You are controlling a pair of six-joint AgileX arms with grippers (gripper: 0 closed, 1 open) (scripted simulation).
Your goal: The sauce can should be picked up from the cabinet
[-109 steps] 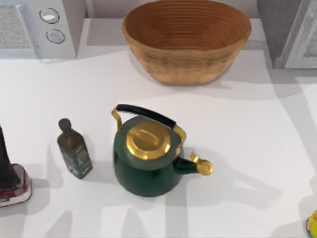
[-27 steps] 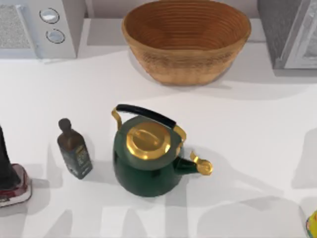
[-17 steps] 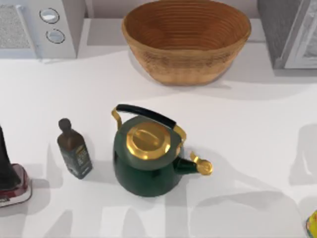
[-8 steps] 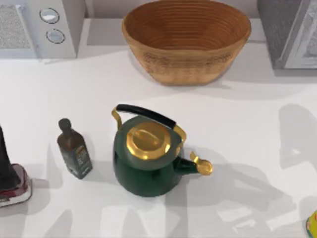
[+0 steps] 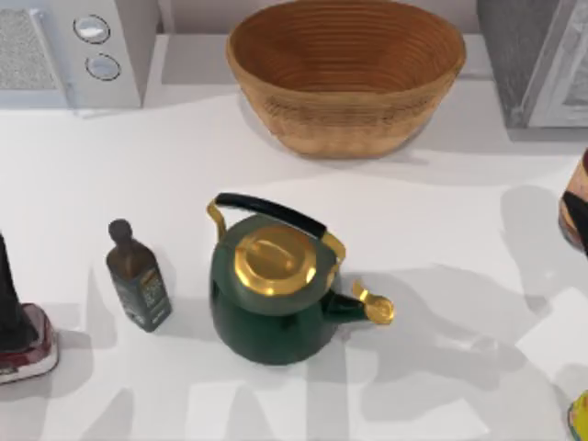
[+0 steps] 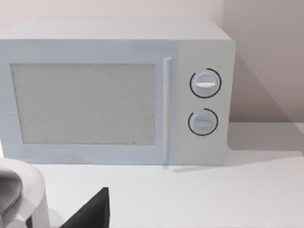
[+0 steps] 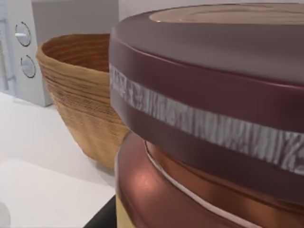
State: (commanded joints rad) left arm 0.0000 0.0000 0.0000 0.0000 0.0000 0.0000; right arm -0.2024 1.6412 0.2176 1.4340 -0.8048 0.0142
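Mostly hidden, the can (image 7: 199, 95) sat so close before the right gripper that its maroon lid and copper shoulder were cut off on three sides; whether that gripper was spread or pinching the can could not be told. From above, just a dark brown sliver of the can (image 5: 577, 209) crossed the right edge, just below the cabinet (image 5: 537, 55), and whether it stood on the table (image 5: 459, 230) or hung over it was unclear. Beyond the can from the gripper stood the basket (image 7: 78, 90). Bare white table lay open between the can and the kettle (image 5: 271, 294). The left gripper faced the microwave (image 6: 118, 95) nearby, its own state likewise impossible to tell.
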